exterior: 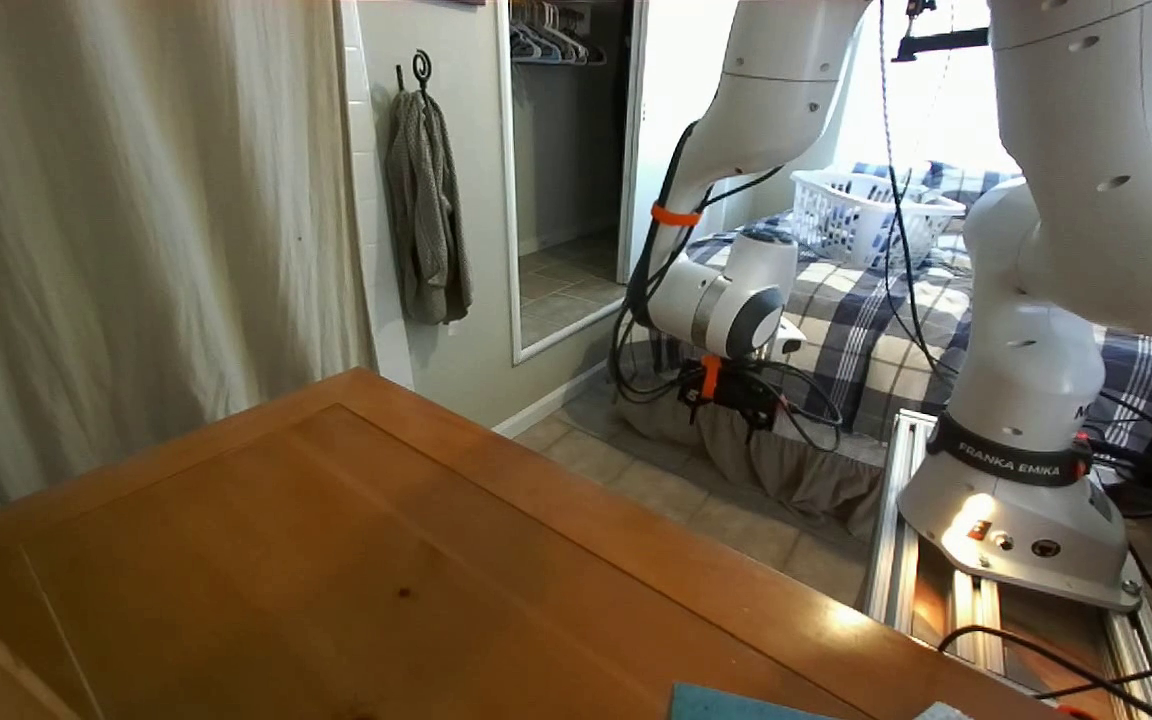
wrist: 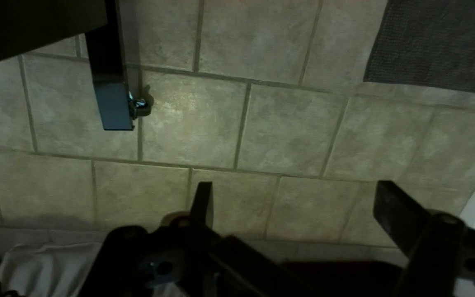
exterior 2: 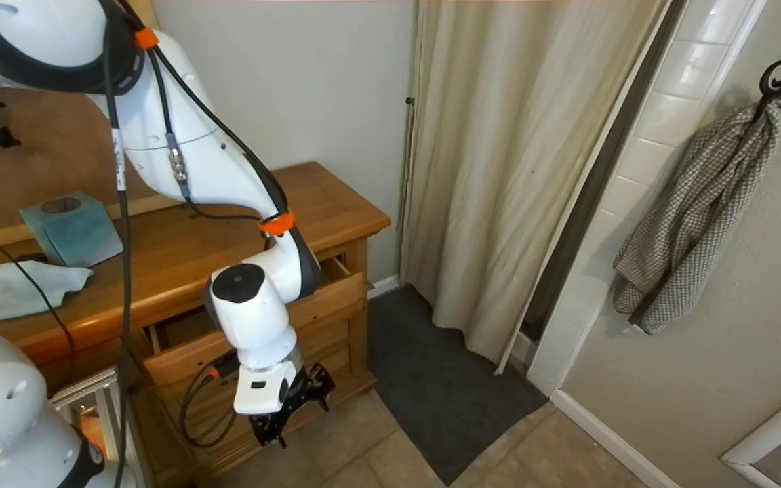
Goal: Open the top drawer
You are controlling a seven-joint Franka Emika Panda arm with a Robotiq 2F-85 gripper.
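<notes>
The top drawer is a wide honey-brown wooden drawer in the dresser. In an exterior view it stands partly pulled out, with a dark gap behind its front panel. The arm hides the middle of its front. The drawer is hidden under the broad wooden top in an exterior view. My black gripper hangs in front of the dresser, below the drawer's level and apart from it. It also shows beside the bed in an exterior view. In the wrist view the fingers are wide apart with only floor tiles between them.
A teal tissue box and a white cloth lie on the dresser top. A dark mat and a curtain are beside the dresser. The robot's metal frame stands near the bed.
</notes>
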